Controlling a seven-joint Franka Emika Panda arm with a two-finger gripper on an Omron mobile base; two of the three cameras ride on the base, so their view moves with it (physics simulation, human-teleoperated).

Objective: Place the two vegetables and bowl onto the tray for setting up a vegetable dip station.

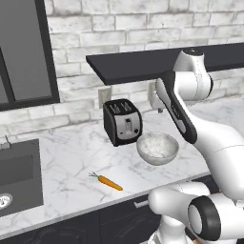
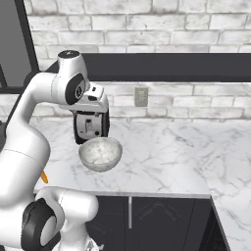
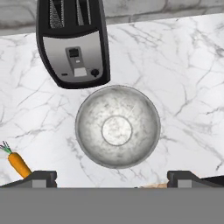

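The marble-grey bowl stands empty on the white marble counter, just in front of a toaster. In the hand view the bowl lies straight below my gripper, which hangs open high above it; its two dark fingertips stand wide apart with nothing between them. One vegetable, an orange carrot with a green top, lies on the counter to the bowl's front left, near the counter's edge. The tray is out of view.
A black and silver toaster stands right behind the bowl. A dark sink is set into the counter at far left. A dark shelf runs along the brick wall above. Bare marble counter stretches to the bowl's right.
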